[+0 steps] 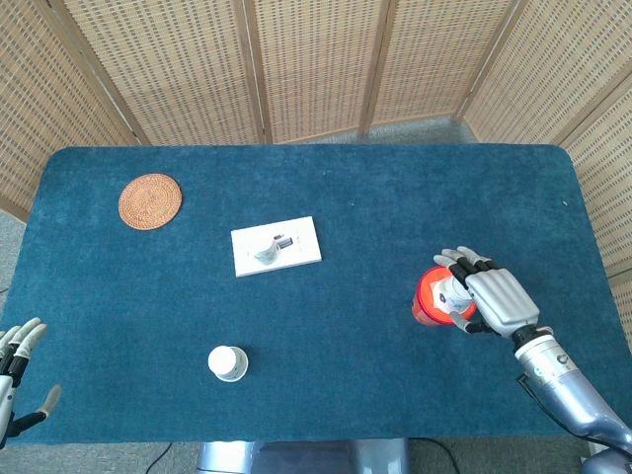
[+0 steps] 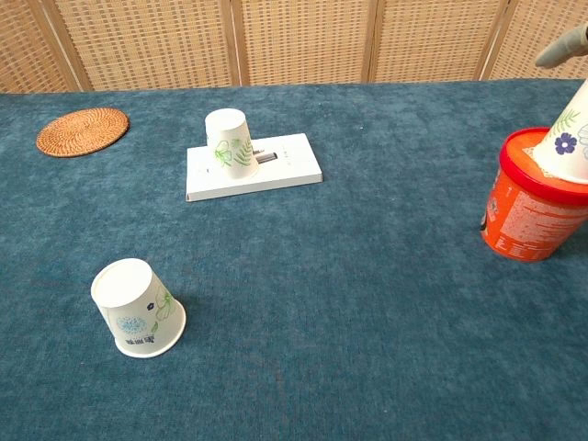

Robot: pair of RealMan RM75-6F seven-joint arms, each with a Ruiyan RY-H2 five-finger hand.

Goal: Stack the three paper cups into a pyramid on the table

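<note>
Counter (image 1: 355,395): lying under a blue cloth.
Woven coaster (image 1: 150,200): sitting far left of the robot hand (image 1: 491,301), towards the back.
White card (image 1: 276,246): lying flat, well left of the robot hand.
Orange tub (image 2: 531,216): standing under the robot hand, red-lidded.
Wicker screen (image 1: 316,64): standing behind.

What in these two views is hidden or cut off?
- Right hand: head view, it covers the third cup, so the grip is unclear; chest view, the frame edge crops both.
- Left hand: cut by the head view's edge; absent from chest view.
- Orange tub: label text too small.
</note>
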